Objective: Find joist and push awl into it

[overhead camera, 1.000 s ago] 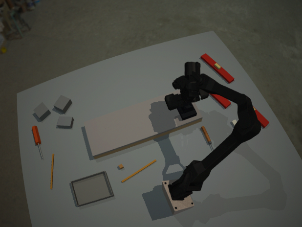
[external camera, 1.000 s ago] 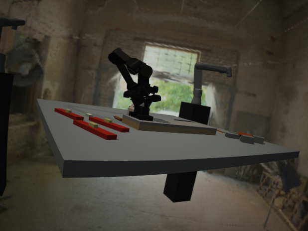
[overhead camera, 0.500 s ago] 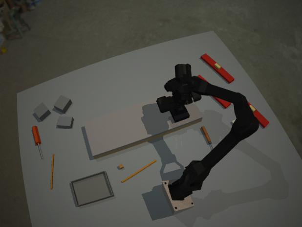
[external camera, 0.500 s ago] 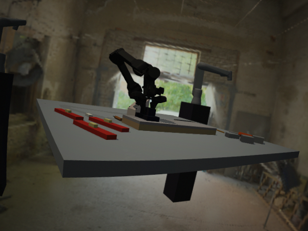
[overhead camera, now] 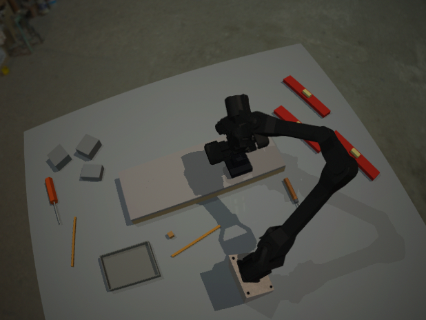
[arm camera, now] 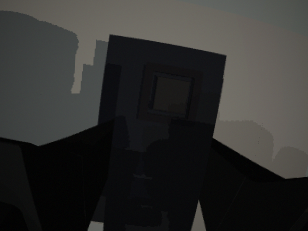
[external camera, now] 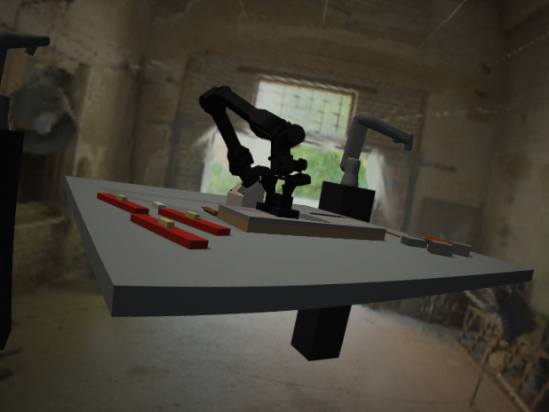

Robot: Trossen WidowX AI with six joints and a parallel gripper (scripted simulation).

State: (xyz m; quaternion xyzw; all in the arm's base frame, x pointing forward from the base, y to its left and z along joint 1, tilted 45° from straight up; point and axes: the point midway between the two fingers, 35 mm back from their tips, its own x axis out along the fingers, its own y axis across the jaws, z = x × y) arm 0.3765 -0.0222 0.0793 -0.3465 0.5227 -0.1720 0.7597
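Note:
My gripper (overhead camera: 238,159) (external camera: 279,200) (arm camera: 156,131) is shut on the black stud finder (overhead camera: 240,170) (external camera: 286,213) (arm camera: 131,54). The stud finder is flat on, or just above, the right part of the pale floor panel (overhead camera: 155,186) (external camera: 311,233) (arm camera: 262,91) in the top view. Its small square display looks dull in the wrist view. The awl (overhead camera: 290,189) (external camera: 210,210), with an orange-brown handle, lies on the table off the panel's right end; the arm partly hides its metal tip. The grey tray (overhead camera: 131,266) is empty at the front left. No hole is discernible in the visible panel.
Three red levels (overhead camera: 315,103) (external camera: 178,235) lie beyond the panel's right end. Grey blocks (overhead camera: 89,146) (external camera: 440,247) and an orange-red screwdriver (overhead camera: 51,190) lie at left. Two thin orange sticks (overhead camera: 196,241) (overhead camera: 74,241) and a small wooden cube (overhead camera: 170,234) lie near the tray.

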